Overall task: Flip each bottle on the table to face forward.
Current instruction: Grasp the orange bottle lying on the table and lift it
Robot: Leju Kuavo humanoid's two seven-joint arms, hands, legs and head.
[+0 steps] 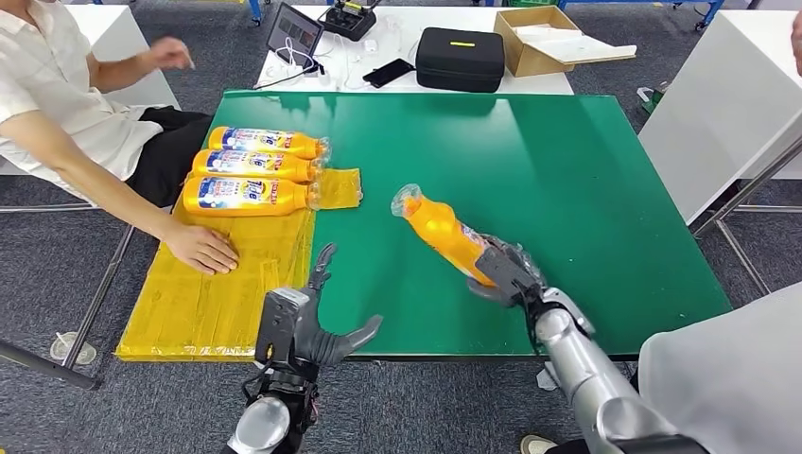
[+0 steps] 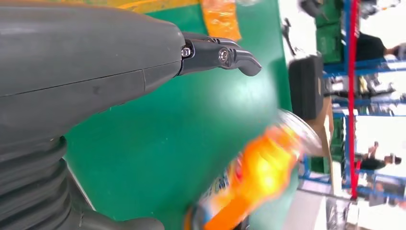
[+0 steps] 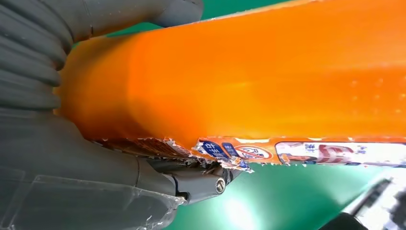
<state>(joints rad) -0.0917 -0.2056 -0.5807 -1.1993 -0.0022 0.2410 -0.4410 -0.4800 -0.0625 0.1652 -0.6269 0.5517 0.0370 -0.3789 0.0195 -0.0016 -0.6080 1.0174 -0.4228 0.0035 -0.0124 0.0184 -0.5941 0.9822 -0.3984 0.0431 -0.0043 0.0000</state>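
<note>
On your tabletop point(image 1: 567, 170), three bottles point(image 1: 251, 165) lie side by side on the mat point(image 1: 227, 293) at the left edge, a person's hand point(image 1: 201, 249) resting just before them. Right of centre, your right hand point(image 1: 506, 274) grips a fourth bottle point(image 1: 437, 227); your left hand point(image 1: 307, 322) hovers at the near edge, beside the mat.

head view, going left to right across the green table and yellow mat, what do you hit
person's hand on the yellow mat → three bottles lying in a row → left hand, open → held bottle → right hand gripping its base
</note>
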